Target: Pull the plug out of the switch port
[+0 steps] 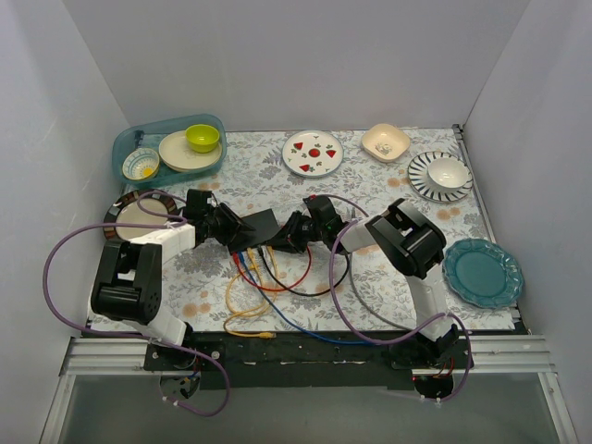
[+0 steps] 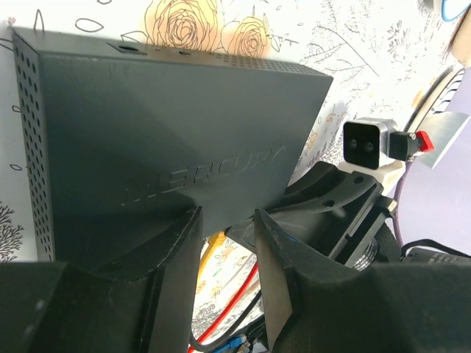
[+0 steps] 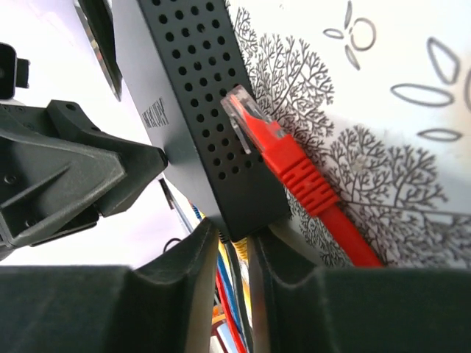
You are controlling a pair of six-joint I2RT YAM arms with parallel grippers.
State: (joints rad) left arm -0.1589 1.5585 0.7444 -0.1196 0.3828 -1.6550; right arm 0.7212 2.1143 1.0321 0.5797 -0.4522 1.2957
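Observation:
The switch (image 1: 262, 222) is a flat black box in the middle of the flowered cloth, and it fills the left wrist view (image 2: 162, 132). Yellow, red, blue and black cables trail from its near edge. My left gripper (image 1: 233, 233) rests on its left near part, its fingers (image 2: 176, 279) a little apart with the switch's near edge between them. My right gripper (image 1: 285, 237) is at the switch's right near corner (image 3: 199, 125), its fingers narrowly closed round a yellow plug (image 3: 241, 251) still in a port. A red plug (image 3: 257, 132) lies loose on the cloth beside the switch.
A blue tub (image 1: 166, 148) of dishes stands back left and a dark-rimmed plate (image 1: 134, 215) is at the left. A strawberry plate (image 1: 313, 153), beige bowl (image 1: 386, 141), striped plate (image 1: 440, 176) and teal plate (image 1: 482, 272) ring the back and right. Cable loops (image 1: 242, 296) lie in front.

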